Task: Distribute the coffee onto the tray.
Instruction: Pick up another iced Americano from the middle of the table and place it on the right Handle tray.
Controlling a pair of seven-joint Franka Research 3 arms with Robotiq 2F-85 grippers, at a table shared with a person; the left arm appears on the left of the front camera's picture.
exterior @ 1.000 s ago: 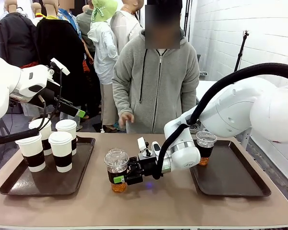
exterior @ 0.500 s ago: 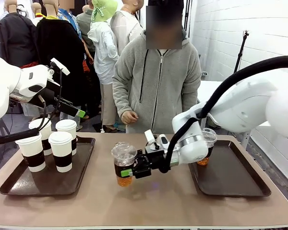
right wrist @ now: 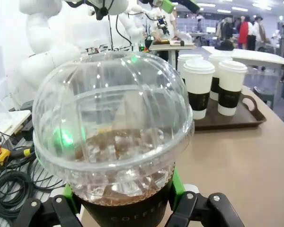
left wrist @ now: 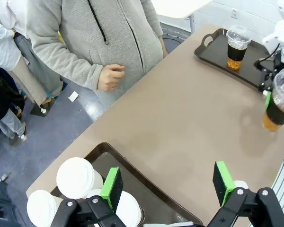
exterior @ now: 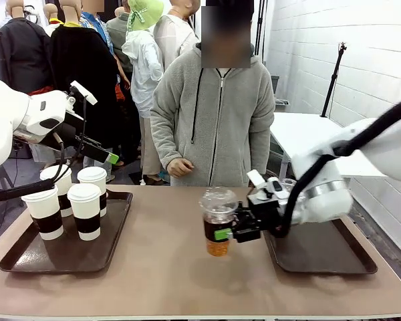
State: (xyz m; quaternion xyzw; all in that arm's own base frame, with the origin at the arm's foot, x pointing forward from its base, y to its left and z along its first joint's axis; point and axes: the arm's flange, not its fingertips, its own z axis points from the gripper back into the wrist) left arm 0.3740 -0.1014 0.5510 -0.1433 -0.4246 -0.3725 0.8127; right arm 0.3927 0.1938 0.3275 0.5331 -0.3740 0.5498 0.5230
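Right gripper (exterior: 222, 233) clamps a dome-lidded iced coffee (exterior: 218, 227), held well above the table (exterior: 167, 267), beside the right-hand tray (exterior: 321, 257).

Carried rightward across the counter (exterior: 154, 267) in the right gripper (exterior: 228, 231): clear cup (exterior: 218, 229); now near the right tray (exterior: 321, 257).

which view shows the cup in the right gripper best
The right wrist view: the held cup is close, its domed lid, ice and dark sleeve plain between green pads. The front view shows it whole but small in the right gripper. The left wrist view catches it at the edge.
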